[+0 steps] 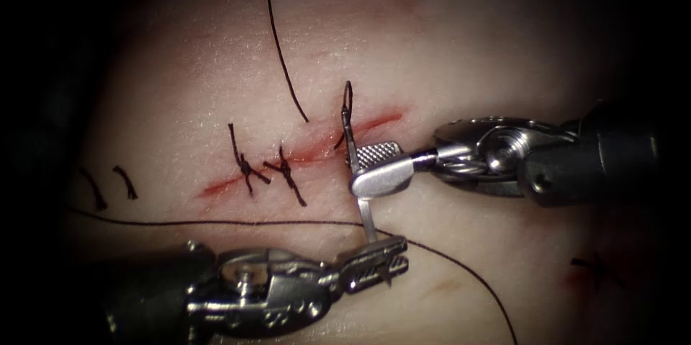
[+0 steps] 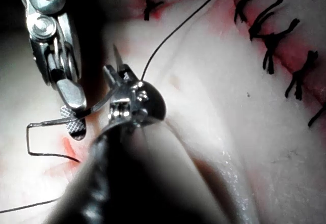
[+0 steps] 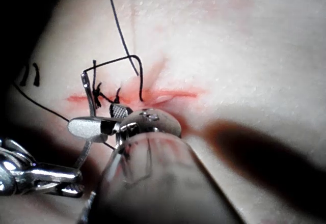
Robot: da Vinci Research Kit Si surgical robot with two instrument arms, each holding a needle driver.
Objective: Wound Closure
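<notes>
The right pincer (image 1: 374,172) comes in from the right and stands open around the needle (image 1: 358,179) at about mid-curve, just below the cut (image 1: 302,149) on the tissue (image 1: 468,42). The needle runs roughly upright there: its upper end stands over the cut, where thread (image 1: 281,50) loops off it, and its lower end reaches down to the left pincer (image 1: 381,258), which is pressed together on that end, below the cut. I cannot tell whether the upper end is in the tissue. In the left wrist view the left pincer (image 2: 118,79) grips one end of the needle (image 2: 48,123) while the right pincer (image 2: 74,117) stands open around it further along. In the right wrist view the right pincer (image 3: 97,124) is open around the needle (image 3: 87,94) just by the red cut (image 3: 168,94). Two knotted stitches (image 1: 266,168) cross the cut left of the needle. A long run of thread lies across the tissue below the cut and passes the left pincer. Red fluid (image 1: 216,186) lines the cut.
</notes>
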